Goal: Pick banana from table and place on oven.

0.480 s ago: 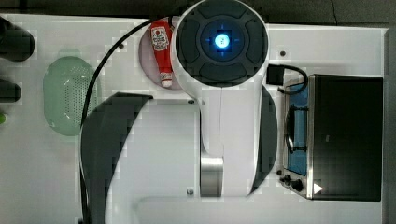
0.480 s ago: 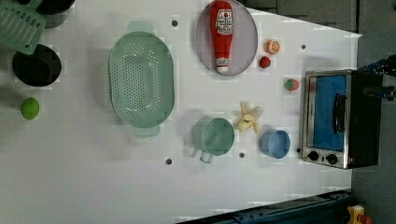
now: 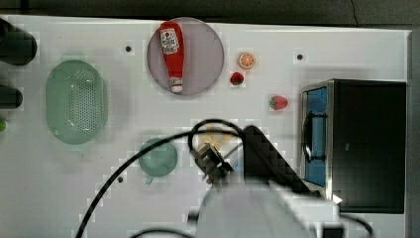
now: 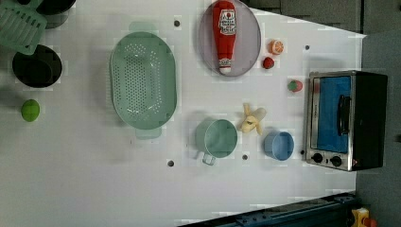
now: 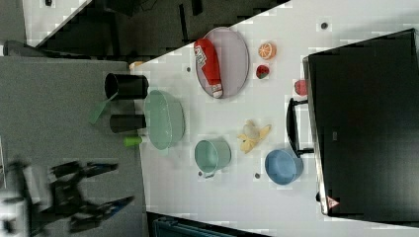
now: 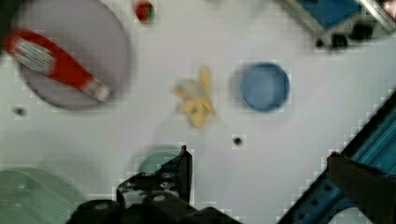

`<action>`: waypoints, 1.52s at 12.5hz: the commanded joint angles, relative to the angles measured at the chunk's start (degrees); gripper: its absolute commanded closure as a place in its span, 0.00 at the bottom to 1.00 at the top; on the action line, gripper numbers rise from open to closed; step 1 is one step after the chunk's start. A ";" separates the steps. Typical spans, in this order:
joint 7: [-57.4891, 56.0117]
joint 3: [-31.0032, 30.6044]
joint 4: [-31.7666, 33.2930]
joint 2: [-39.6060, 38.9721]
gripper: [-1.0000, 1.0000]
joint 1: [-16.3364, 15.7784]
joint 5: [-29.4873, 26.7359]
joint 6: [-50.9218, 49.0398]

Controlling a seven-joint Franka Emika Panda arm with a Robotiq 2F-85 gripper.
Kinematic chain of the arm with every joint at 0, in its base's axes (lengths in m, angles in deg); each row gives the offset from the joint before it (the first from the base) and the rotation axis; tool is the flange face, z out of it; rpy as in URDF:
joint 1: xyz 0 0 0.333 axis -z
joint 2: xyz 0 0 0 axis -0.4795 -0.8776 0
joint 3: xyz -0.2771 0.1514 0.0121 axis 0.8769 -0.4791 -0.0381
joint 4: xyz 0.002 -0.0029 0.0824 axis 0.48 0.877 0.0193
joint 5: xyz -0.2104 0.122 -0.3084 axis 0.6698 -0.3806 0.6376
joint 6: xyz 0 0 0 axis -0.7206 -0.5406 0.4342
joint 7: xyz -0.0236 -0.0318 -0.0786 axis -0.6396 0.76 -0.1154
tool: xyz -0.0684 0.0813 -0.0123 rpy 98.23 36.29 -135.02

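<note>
Banana point(image 4: 252, 120) lies on the white bench point(image 4: 94, 179), not yet touched. Landmark = green cup point(image 4: 216, 138): banana sits just beside it on the left view's right, w/ the blue bowl point(image 4: 278, 145) just past the banana. Oven point(image 4: 347, 119) is just beyond the blue bowl, at the bench edge, door shut. Red strawberry point(image 4: 295, 85) lies betw. banana and oven, further from the cup. Purple plate point(image 4: 250, 33) w/ the ketchup bottle point(image 4: 224, 33) is well apart from the cup; the green colander point(image 4: 143, 80) is on the cup's other side.

Claw point(image 6: 184, 161) hangs above the bench near the cup, banana ahead of it in the wrist view. It has hold of nothing. How far open it is: nearly all the way.

My read: approach stage, pick not begun.

Risks from here, as judgement:
- Banana is peeled-open, w/ splayed flaps. A pinch on a flap rather than the body could slip or let it swing during the lift.
- Tight spot: cup one side, bowl the other. A wide or off-centre descent could knock either one, or push the banana away.
- Black cable point(image 3: 148, 163) loops by the claw in the top view and could snag.
- Oven top is flat but raised, so too low a carry could clip the oven's front frame or drop the fruit short.
</note>
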 commanded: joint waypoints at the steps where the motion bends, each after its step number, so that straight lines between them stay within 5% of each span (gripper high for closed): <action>1: 1.86 0.47 -0.11 -5.36 0.00 0.56 -1.12 0.36; 19: 1.95 0.03 24.20 -34.96 0.00 0.44 -1.30 51.70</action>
